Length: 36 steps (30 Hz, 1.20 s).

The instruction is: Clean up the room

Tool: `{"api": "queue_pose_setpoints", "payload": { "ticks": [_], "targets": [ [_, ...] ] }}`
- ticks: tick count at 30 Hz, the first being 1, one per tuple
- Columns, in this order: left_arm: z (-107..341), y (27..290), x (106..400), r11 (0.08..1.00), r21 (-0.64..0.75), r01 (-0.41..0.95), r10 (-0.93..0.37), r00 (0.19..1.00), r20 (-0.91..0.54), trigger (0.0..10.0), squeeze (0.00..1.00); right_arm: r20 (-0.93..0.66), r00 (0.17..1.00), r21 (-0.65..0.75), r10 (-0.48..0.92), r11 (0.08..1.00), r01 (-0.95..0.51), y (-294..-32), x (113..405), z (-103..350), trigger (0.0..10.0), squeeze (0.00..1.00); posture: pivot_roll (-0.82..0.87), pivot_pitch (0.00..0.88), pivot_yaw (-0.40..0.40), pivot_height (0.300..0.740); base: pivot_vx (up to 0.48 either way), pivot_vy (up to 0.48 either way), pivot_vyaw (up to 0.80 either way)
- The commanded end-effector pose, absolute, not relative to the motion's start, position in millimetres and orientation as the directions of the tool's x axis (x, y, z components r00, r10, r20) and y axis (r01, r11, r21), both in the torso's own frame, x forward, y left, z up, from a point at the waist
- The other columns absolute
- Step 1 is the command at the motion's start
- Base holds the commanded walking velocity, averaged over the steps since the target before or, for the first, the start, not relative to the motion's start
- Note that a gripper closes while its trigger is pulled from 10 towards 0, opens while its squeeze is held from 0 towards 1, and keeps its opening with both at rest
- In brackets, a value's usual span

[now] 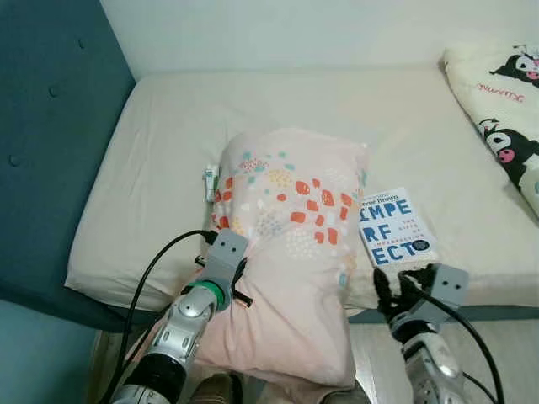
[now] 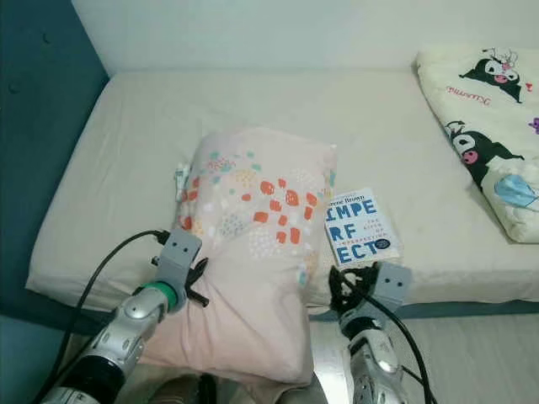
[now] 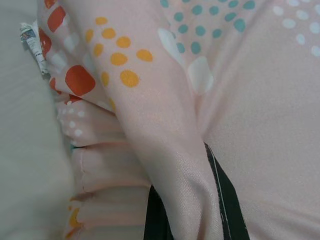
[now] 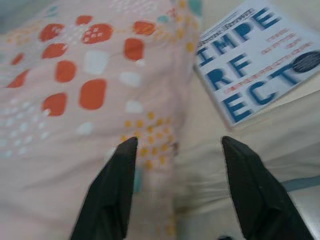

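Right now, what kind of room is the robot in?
Most likely a bedroom: a bed against a teal padded headboard, a pink patterned pillow hanging over the mattress edge, and a cartoon-print blanket.

A pillow (image 1: 290,244) lies on the bed (image 1: 168,143), a book (image 1: 394,225) right of it.

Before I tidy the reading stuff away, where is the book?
The book lies flat on the bed near its front edge, just right of the pink pillow and ahead of the right hand.
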<state>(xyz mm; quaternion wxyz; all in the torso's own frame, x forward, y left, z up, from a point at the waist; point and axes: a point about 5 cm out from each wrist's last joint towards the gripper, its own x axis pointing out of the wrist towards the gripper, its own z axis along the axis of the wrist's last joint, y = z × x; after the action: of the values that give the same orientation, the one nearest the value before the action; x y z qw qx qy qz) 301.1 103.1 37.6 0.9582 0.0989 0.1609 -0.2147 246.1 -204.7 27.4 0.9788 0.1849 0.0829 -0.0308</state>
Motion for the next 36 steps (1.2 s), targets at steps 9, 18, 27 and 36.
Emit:
{"api": "queue_pose_setpoints", "payload": {
  "ticks": [9,18,27,36],
  "targets": [
    [41.5,101.8,309.4,0.902,0.133,0.410,-0.354,0.881,-0.313,10.0,0.00,-0.108,0.992,0.472,0.064,0.882,-0.006,-196.3,259.4,22.7,10.0,1.00,0.02,0.270,0.109,0.740,0.000,0.000,0.00],
    [48.6,99.6,313.4,0.904,0.111,0.414,-0.370,0.884,-0.286,10.0,0.00,-0.202,0.967,0.427,-0.153,0.875,0.228,-223.5,260.0,9.8,10.0,1.00,0.05,0.308,0.115,0.740,0.000,0.000,0.00],
    [46.9,100.1,313.1,0.902,0.113,0.417,-0.372,0.883,-0.286,10.0,0.00,-0.212,0.974,0.514,-0.076,0.840,0.177,-218.5,258.3,0.3,10.0,1.00,0.06,0.316,0.125,0.740,0.000,0.000,0.00],
    [49.0,100.0,315.2,0.893,0.123,0.433,-0.385,0.877,-0.288,10.0,0.00,-0.166,0.965,0.669,0.201,0.743,-0.040,-183.8,264.9,-3.6,10.0,1.00,0.09,0.331,0.142,0.740,0.000,0.000,0.00]
  ]
}}
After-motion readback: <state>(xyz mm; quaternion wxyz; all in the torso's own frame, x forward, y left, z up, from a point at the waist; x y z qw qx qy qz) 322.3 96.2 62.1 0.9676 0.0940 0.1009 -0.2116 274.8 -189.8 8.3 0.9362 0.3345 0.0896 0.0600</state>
